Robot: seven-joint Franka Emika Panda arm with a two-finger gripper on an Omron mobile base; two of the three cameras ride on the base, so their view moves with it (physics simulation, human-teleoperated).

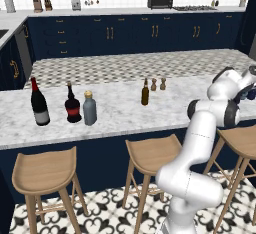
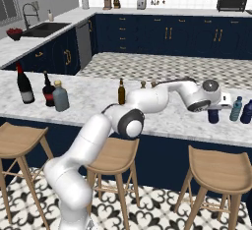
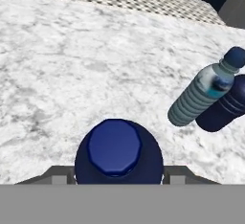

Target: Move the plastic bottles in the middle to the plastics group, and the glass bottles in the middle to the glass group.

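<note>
Your gripper (image 3: 118, 180) clasps the navy bottle (image 3: 118, 152) near the plastics group (image 3: 210, 98); next, set it down beside them.

Glossy navy bottle (image 3: 118, 151) – mottled marble counter (image 3: 72, 65) (matt).

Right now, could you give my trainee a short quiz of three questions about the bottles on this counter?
1. True or false: the grey bottle with a tan cap stands beside the squat red-labelled bottle.
2. What sits between the gripper fingers? A) the amber-brown bottle B) the dark navy bottle C) a wine bottle.
3. Fill in: in the right base view, the pale grey-blue bottle stands next to another dark ____ bottle.

Key: 1 true. 2 B. 3 blue.
</note>
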